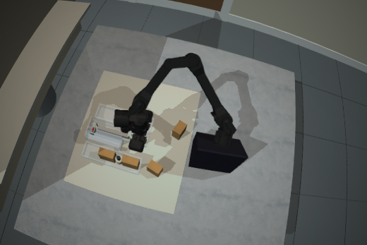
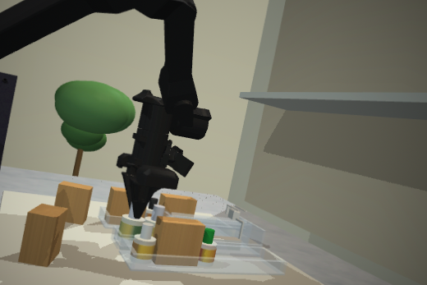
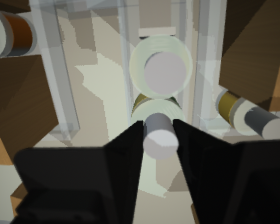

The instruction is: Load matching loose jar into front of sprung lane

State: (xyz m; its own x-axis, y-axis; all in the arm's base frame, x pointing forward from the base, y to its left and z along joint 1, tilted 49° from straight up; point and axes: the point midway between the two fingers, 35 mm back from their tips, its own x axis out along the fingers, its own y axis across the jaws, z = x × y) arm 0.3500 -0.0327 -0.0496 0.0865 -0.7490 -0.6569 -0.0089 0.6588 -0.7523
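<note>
From the top view I see my arm (image 1: 178, 75) reaching over the clear lane rack (image 1: 106, 133), with the gripper (image 1: 137, 143) hanging at the rack's near edge. What sits under the jaws is hidden by the wrist here. Wooden blocks lie around: one (image 1: 179, 129) well off to the jaws' side, another (image 1: 154, 167) nearer them, and two inside the neighbouring lane (image 1: 106, 154).

On the exterior view the gripper (image 2: 135, 211) points down, its tips pinched on the grey cap of the held jar (image 2: 130, 224), a pale jar with a green-yellow band. Just beside the jaws stands a yellow-banded jar (image 2: 144, 243), then a large wooden block (image 2: 178, 241) and a green-capped jar (image 2: 208, 245) beyond that.

Through the wrist camera the two black fingers are clamped on the held jar's grey cap (image 3: 160, 136), one on each side. Directly ahead of the jaws, between the clear lane walls (image 3: 127, 60), stands the matching jar (image 3: 161, 67), pale rim and grey cap. I cannot tell whether the two jars touch. Other jars lie far to either side: an orange-banded one (image 3: 13, 32) and a mustard-banded one (image 3: 246, 114).
</note>
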